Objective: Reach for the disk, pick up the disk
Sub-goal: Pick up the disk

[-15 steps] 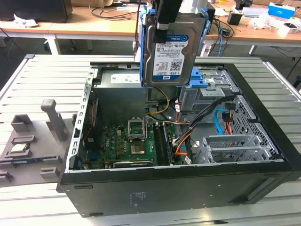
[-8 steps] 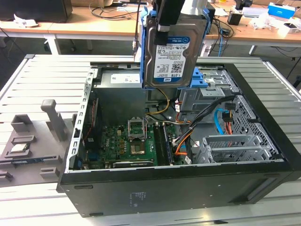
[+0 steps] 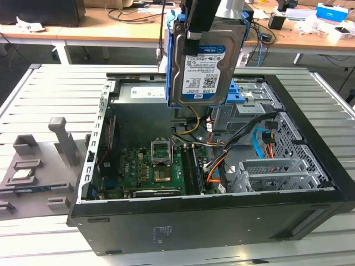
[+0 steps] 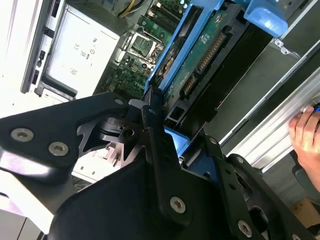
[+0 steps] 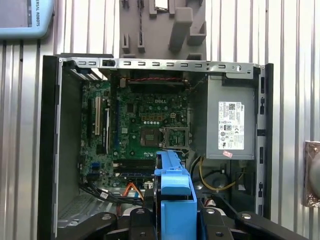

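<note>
The disk (image 3: 206, 66) hangs upright in the air above the open computer case (image 3: 194, 221), its silver face and white-and-blue label turned to the exterior view. A blue bracket (image 3: 166, 61) runs along its edges. My gripper (image 3: 193, 41) comes down from above and is shut on the disk, one black finger (image 3: 195, 27) lying across its face. In the second wrist view the disk (image 4: 200, 55) shows edge-on with its green circuit board, clamped in my gripper (image 4: 154, 107). In the first wrist view the blue bracket (image 5: 175, 195) sits in my gripper (image 5: 175, 222).
Below lie the motherboard (image 3: 155, 163), power supply (image 5: 231, 125), loose cables (image 3: 213, 166) and a drive cage with a blue caddy (image 3: 244, 94). A grey fixture (image 3: 33, 160) sits at the exterior view's left on the slatted table (image 3: 55, 94). A person's hand (image 4: 305, 132) rests near the case.
</note>
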